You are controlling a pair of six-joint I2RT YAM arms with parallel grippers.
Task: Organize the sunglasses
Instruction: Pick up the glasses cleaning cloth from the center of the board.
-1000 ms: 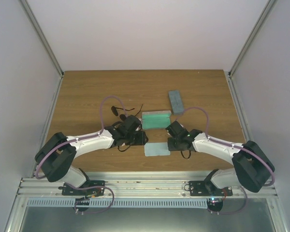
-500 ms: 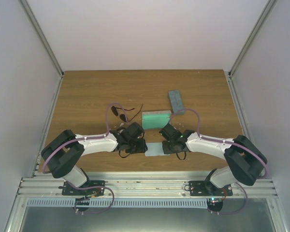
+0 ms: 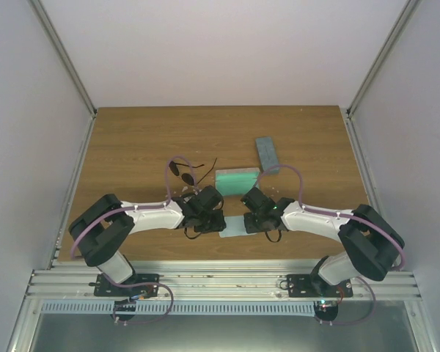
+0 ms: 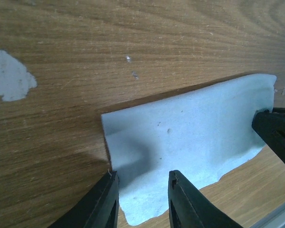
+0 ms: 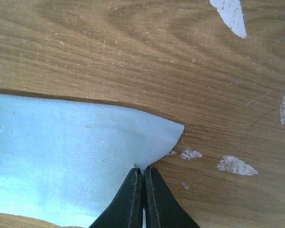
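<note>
One pair of sunglasses with dark round lenses and thin black arms lies on the table behind my left gripper. The paler pair is not in view. A light blue cloth lies flat between my two grippers. My left gripper is open, its jaws straddling the cloth's left near edge, with the fingers low over it. My right gripper is shut on the cloth's right edge, near its corner. My right gripper's fingertip shows in the left wrist view.
A teal-green rectangular piece lies just behind the cloth. A blue-grey case lies behind that, to the right. The wooden table has grey walls left and right and a metal rail along the near edge.
Both grippers have moved down to the cloth. The right one has come left onto its right edge, the left one has come toward the near rail and onto the cloth's left edge.
</note>
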